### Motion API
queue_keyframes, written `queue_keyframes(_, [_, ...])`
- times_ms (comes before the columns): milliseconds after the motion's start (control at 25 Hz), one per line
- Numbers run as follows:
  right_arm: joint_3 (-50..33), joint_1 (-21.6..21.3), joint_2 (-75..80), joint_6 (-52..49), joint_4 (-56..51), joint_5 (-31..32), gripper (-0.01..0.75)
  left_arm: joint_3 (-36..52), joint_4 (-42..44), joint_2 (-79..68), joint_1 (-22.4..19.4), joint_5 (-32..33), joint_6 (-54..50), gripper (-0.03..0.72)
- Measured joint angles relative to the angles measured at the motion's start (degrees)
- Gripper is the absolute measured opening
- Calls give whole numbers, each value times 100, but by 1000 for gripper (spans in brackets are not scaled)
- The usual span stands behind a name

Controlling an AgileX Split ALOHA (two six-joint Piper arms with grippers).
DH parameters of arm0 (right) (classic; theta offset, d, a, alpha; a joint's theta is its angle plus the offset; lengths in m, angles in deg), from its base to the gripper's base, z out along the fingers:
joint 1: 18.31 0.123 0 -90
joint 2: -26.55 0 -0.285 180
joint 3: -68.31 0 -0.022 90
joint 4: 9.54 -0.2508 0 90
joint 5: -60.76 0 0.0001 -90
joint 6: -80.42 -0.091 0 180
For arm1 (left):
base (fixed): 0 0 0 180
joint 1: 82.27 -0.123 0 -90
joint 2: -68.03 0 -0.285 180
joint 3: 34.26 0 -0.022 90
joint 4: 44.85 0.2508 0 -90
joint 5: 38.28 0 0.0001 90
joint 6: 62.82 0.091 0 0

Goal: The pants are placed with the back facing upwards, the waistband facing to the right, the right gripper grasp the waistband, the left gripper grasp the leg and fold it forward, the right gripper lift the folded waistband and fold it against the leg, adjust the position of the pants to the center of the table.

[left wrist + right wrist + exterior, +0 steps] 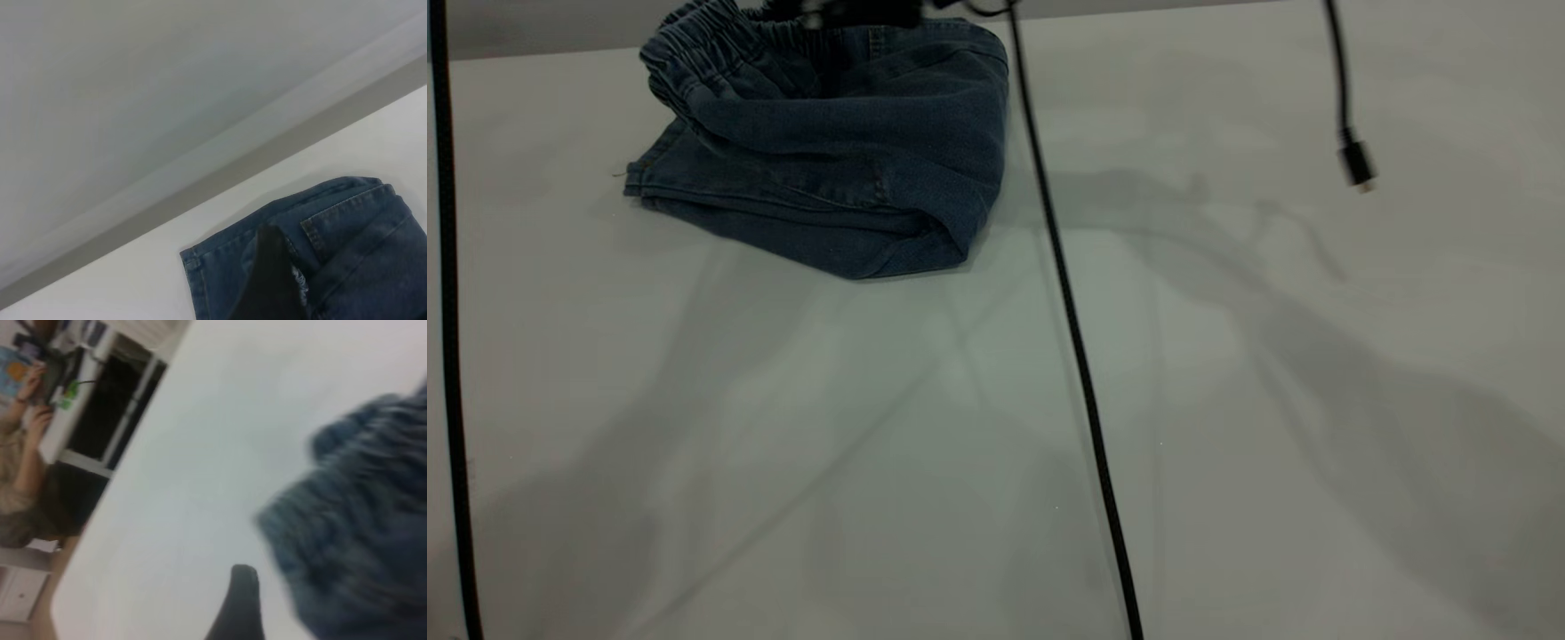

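Only rightward: person (27, 473) beyond table (200, 453).

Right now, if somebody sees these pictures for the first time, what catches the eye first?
First the pants, folded into a blue denim bundle near the far left of the pale table, with the ruffled waistband on top. Next, a black cable hangs across the middle of the view. A dark gripper shows at the bundle's far edge.
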Motion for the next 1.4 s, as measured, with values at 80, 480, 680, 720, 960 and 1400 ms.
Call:
queue_keyframes(80, [-5,-204,0,-176,322,14,588,0,0,0,0,0,1,525])
queue_keyframes(480, [-5,-1490,-151,-1214,2559,327,588,0,5,-5,0,0,12,525])
queue_keyframes(680, [-5,-1971,-542,-1869,4229,702,588,6,-24,-16,0,0,12,525])
queue_keyframes(720, [-5,-2019,-627,-1982,4592,811,588,6,-24,-16,0,0,12,525])
queue_keyframes(960, [192,-2135,-1244,-2639,6464,1341,588,6,-8,-84,0,0,12,525])
queue_keyframes(1400, [409,-2183,-2640,-2911,7448,2535,588,294,-292,-629,0,-19,-9,525])
